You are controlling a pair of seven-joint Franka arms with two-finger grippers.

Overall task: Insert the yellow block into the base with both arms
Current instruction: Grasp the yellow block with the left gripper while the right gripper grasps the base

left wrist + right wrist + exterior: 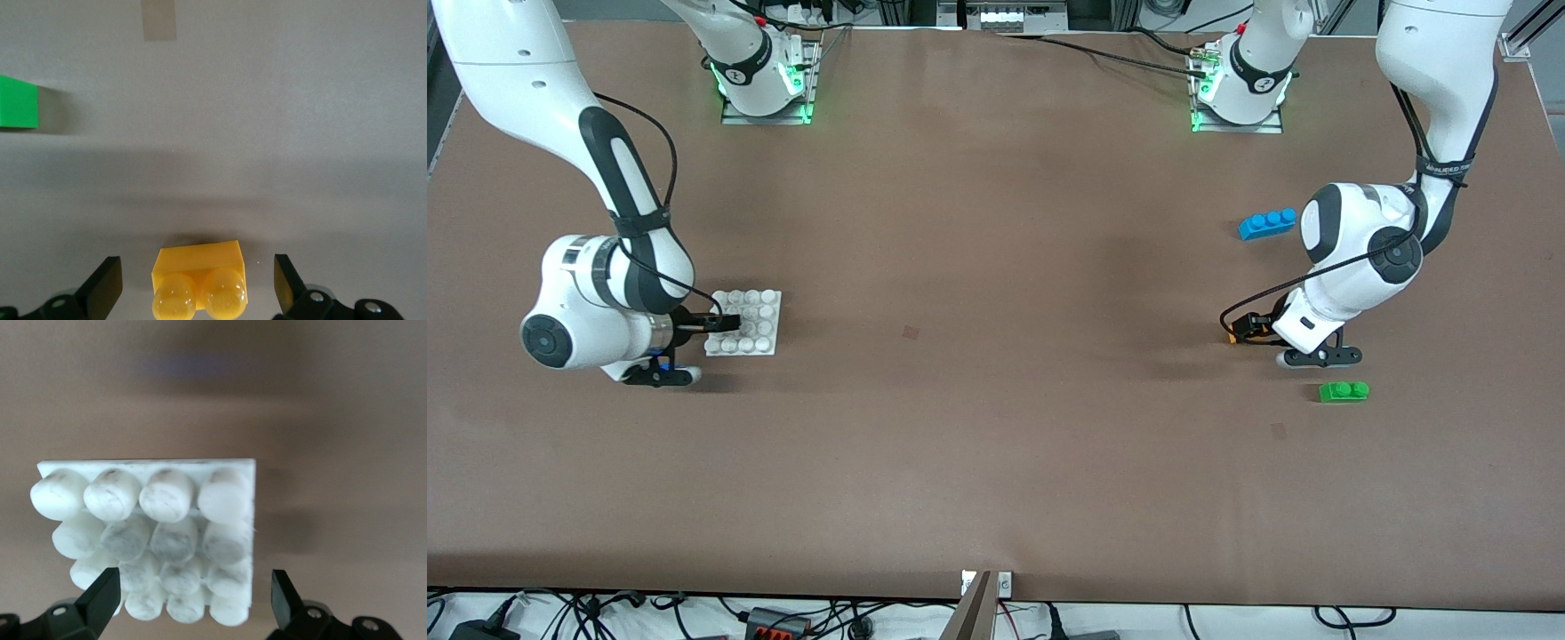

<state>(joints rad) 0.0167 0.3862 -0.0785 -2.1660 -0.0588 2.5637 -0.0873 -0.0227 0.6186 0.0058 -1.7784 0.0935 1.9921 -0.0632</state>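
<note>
Grippers both low at the table, fingers wide, gripping nothing. Left gripper [197, 290] straddles the yellow block [199, 282], untouched, near the green brick [1344, 391]. Right gripper [193, 603] straddles the base [153, 540] edge at the right arm's end.

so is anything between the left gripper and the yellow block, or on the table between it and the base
Nothing visible. The open left gripper already straddles the yellow block, with bare gaps at both fingers. The table between block and base is bare; the green brick and blue brick lie off that line. The open right gripper is at the base.
</note>
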